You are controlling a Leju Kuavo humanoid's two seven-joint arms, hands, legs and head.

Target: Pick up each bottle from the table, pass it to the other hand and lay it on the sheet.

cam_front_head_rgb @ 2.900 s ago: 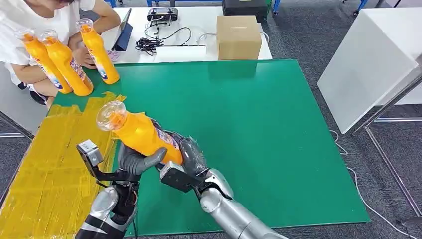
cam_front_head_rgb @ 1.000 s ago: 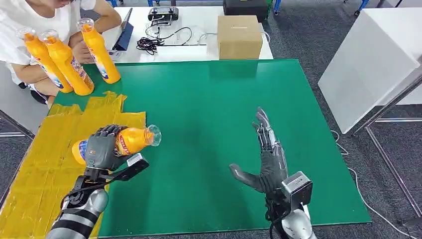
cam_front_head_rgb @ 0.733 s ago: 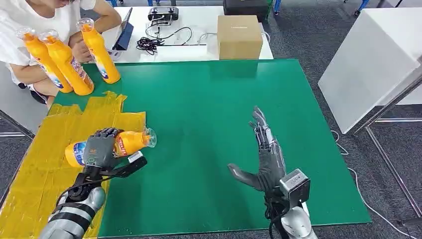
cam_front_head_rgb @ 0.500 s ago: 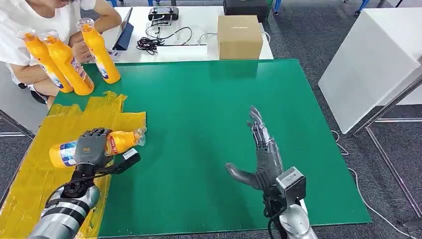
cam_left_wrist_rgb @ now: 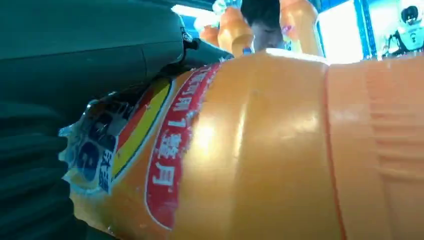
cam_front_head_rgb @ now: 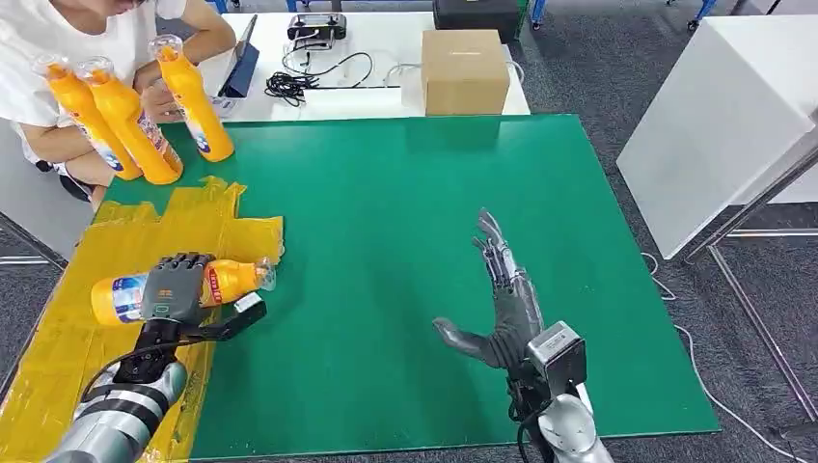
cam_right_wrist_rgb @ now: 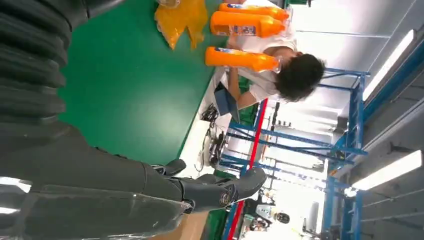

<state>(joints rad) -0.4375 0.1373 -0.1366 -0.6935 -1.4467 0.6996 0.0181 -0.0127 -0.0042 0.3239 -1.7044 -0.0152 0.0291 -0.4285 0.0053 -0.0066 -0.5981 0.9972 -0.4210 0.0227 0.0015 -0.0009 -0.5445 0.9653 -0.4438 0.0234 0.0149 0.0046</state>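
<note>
Laying step: orange bottle (cam_front_head_rgb: 178,288) on its side, gripped by left hand (cam_front_head_rgb: 172,288) over the yellow sheet (cam_front_head_rgb: 87,347).
Cap end points toward the green mat (cam_front_head_rgb: 405,241); can't tell if the bottle touches the sheet yet. Next, by my read: lower it flat, then let go. Right hand (cam_front_head_rgb: 502,309) holds nothing, fingers spread wide over the mat. Three orange bottles (cam_front_head_rgb: 130,111) stand upright at the far left corner, by a person (cam_front_head_rgb: 77,29).
</note>
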